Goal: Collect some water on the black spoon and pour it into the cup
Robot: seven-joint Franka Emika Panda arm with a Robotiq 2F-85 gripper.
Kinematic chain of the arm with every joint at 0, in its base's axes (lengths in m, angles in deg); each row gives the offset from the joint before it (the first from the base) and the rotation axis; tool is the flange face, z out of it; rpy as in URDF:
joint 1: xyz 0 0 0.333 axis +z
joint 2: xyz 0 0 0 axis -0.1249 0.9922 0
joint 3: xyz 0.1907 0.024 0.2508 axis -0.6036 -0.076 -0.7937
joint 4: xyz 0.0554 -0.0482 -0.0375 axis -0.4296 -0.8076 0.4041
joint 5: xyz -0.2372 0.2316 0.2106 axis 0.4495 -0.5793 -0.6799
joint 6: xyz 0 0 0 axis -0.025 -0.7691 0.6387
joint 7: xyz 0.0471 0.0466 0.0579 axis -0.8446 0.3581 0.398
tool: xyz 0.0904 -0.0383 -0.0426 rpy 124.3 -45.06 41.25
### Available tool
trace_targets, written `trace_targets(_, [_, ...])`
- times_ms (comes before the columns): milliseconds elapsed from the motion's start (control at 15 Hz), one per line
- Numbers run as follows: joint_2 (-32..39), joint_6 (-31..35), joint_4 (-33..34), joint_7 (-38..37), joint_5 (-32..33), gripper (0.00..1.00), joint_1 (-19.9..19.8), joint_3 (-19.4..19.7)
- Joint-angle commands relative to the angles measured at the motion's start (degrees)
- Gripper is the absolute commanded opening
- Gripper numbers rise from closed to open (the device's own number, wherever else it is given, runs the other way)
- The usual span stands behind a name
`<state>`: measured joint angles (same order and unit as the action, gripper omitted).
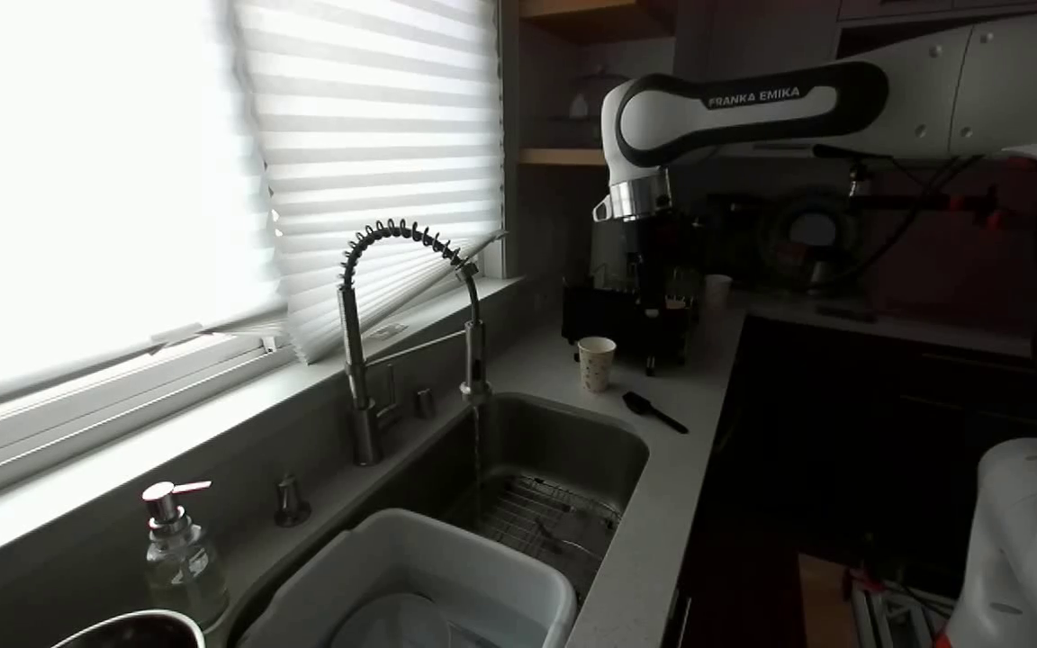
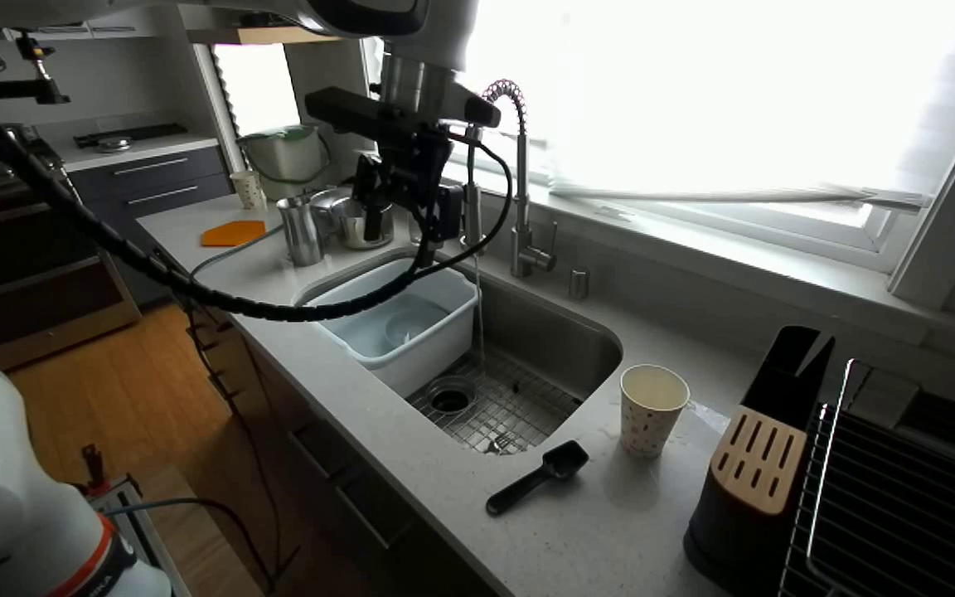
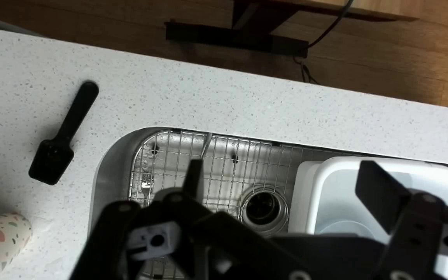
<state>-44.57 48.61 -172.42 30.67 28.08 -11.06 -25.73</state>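
One gripper (image 3: 280, 181): spread wide and pointing down over the sink (image 2: 564, 336), its fingers (image 3: 379, 194) well apart; in the wrist view the drain (image 3: 263, 208) shows between them.
Arm (image 1: 780, 103): stretched out above the counter (image 3: 216, 93), the wrist bent downward, a black cable (image 2: 278, 313) looping beneath it in an exterior view.
Water (image 1: 477, 450): a thin stream dropping from the faucet (image 1: 356, 364) into the sink, seen in both exterior views.
Tub (image 2: 428, 356): pale, standing in the sink; what lies inside looks round but is too unclear to name.
Wire grid (image 2: 527, 410): covers the sink's bottom beside the tub; a fork (image 3: 146, 186) lies there, on or under the wires, I cannot tell which.
Black spoon (image 3: 63, 136): lies flat on the counter just beside the sink's rim, well apart from the gripper; its bowl end is nearer the cup (image 2: 647, 427), its handle nearer the counter's outer edge.
Cup: small, cream with coloured flecks, standing upright on the counter near the spoon's bowl, the two apart.
Slotted block (image 2: 734, 522): dark body with a wooden top, just past the cup in an exterior view, beside a wire dish rack (image 2: 900, 497).
Soap bottle (image 1: 184, 562): clear, with a pump, next to the sink.
Far counter end: a steel pitcher (image 2: 302, 232), an orange mat (image 2: 233, 234) and another flecked cup (image 2: 248, 191), in an exterior view.
Blind (image 1: 374, 126): white and pleated, its lower edge hanging askew, bright with light.
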Motion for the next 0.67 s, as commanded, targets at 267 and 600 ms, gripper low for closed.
trace_targets(267, [3.66,0.04,-4.08,-3.37,-0.13,1.00,-6.42,0.31])
trace_targets(600, [3.17,13.27,-12.22,-2.98,4.18,1.00,-10.17,1.40])
